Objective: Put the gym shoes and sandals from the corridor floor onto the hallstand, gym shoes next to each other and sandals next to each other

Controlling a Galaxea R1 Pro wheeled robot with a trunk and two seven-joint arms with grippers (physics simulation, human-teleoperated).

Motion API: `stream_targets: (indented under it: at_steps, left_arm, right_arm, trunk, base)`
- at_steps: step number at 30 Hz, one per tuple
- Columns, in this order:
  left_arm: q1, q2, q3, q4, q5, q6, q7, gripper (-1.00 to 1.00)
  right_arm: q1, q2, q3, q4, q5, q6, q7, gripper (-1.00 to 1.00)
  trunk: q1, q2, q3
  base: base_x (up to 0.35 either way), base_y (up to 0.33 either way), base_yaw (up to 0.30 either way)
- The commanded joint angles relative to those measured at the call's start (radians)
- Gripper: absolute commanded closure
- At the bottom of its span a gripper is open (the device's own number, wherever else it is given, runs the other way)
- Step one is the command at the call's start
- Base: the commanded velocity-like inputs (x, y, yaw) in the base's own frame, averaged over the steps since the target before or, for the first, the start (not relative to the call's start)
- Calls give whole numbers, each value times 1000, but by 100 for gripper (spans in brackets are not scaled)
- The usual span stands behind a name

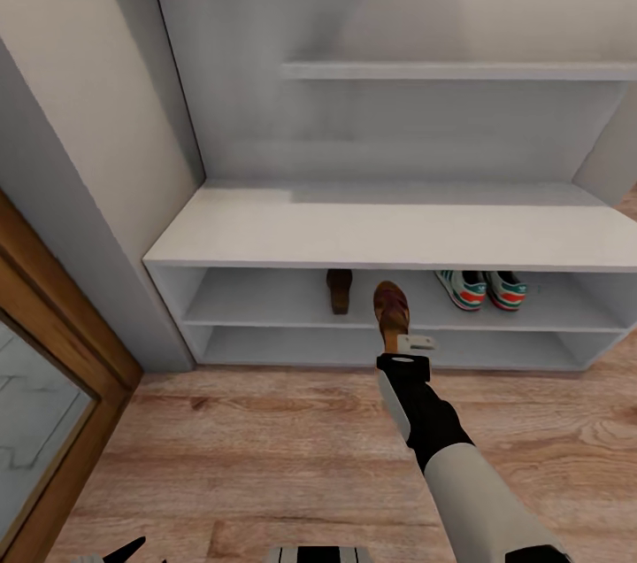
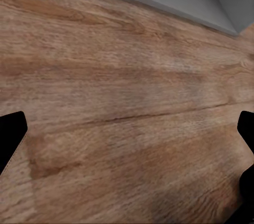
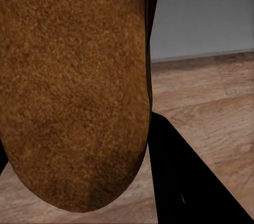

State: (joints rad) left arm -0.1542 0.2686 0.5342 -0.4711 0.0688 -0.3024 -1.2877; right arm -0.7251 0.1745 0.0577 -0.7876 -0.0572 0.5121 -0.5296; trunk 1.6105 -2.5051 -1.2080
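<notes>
The right tool (image 1: 409, 340) is clamped on a flat brown leather sandal (image 1: 390, 310) at the pale grey shoe rack's (image 1: 389, 235) upper open shelf – its toe could catch the edge, dropping it short of its shelved brown mate (image 1: 339, 288).

Two sandals: one (image 1: 391, 312) held in the right gripper (image 1: 400, 342), its brown sole (image 3: 74, 86) close against that gripper's camera, and a second sandal (image 1: 339, 289) just beyond and to the left of the gripper, on the upper open shelf.

Two gym shoes (image 1: 484, 289), side by side on the same shelf, beyond and to the right of the gripper.

One hallstand (image 1: 389, 231), with two low open shelves under its bench surface and at least one wall shelf (image 1: 460, 70) above; further ones may lie outside the head view.
</notes>
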Motion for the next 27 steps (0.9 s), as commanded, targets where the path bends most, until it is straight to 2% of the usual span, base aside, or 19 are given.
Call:
stream_targets:
  at_steps: [1, 6, 18, 27]
  left_arm:
    - [-1, 0, 2, 1, 0, -6, -2, -100]
    - [-1, 0, 3, 2, 0, -6, -1, -100]
    - [-1, 0, 3, 2, 0, -6, -1, -100]
    - [-1, 0, 3, 2, 0, -6, 0, -100]
  right_arm:
    - [0, 0, 2, -1, -9, 3, -10, 100]
    - [0, 0, 1, -2, -9, 3, -10, 100]
    - [0, 0, 2, -2, -9, 3, -10, 100]
    - [0, 0, 2, -2, -9, 3, -10, 100]
  trunk:
    - [0, 0, -1]
    - [0, 0, -1]
    - [0, 0, -3]
    - [0, 0, -5]
  base:
    - [36, 0, 0]
    - [104, 0, 0]
    - [301, 0, 28]
    - [72, 0, 42]
